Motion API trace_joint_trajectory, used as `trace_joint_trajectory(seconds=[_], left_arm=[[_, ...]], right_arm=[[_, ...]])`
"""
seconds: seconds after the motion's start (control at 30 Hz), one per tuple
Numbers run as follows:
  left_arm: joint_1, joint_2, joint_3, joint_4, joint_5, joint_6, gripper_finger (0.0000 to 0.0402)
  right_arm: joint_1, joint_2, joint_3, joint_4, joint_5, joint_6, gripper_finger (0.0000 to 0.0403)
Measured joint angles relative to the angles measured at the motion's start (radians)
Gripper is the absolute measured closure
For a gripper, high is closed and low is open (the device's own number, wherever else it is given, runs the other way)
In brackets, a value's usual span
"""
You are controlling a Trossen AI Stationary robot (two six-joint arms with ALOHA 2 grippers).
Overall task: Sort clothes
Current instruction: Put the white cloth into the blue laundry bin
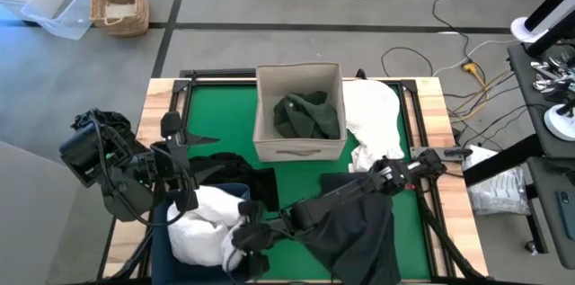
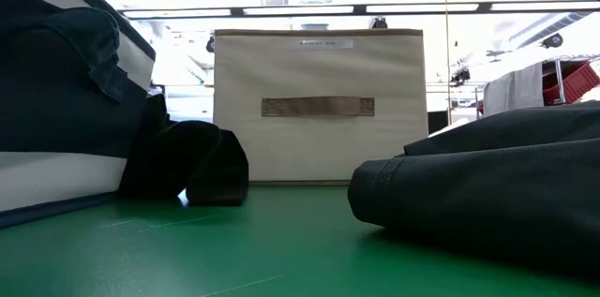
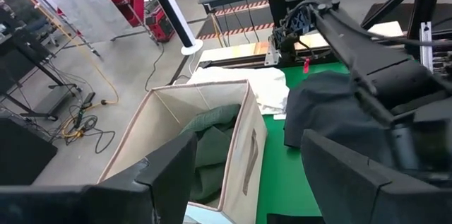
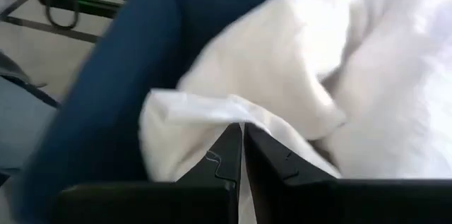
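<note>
White garment [image 4: 296,75] is pinched in the pressed-together right gripper [image 4: 242,136] over the navy bin [image 4: 120,104]; release only once the cloth lies fully inside.

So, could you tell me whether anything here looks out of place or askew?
Not really: a charcoal garment lies beneath the right arm, on the green mat, while the right gripper is shut on a white garment in the navy bin.

High view straight down over table; low view level at mat height; both share beige box [image 1: 299,110], frame centre.
</note>
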Motion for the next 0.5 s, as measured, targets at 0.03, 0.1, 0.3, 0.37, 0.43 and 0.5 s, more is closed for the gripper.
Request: trace_joint_trajectory(seconds=[0.03,0.1,0.3,0.37,0.43,0.5], left_arm=[[0.0,0.0,0.0,0.0,0.0,0.0,0.0168],[0.0,0.0,0.0,0.0,0.0,0.0,0.0168],[0.0,0.0,0.0,0.0,-0.001,0.0,0.0168],[0.0,0.0,0.0,0.0,-0.001,0.0,0.0168],[0.0,0.0,0.0,0.0,-0.002,0.0,0.0168],[0.0,0.0,0.0,0.0,-0.003,0.0,0.0168]], right_arm=[[-0.008,0.005,0.0,0.001,-0.013,0.0,0.039],[-0.022,0.017,-0.001,0.001,-0.05,0.002,0.039],[-0.033,0.04,-0.002,-0.058,-0.102,0.031,0.039],[-0.032,0.035,-0.002,-0.069,-0.101,0.021,0.039],[-0.028,0.027,-0.002,-0.074,-0.101,0.005,0.039],[-0.025,0.015,-0.002,-0.083,-0.101,-0.012,0.039]])
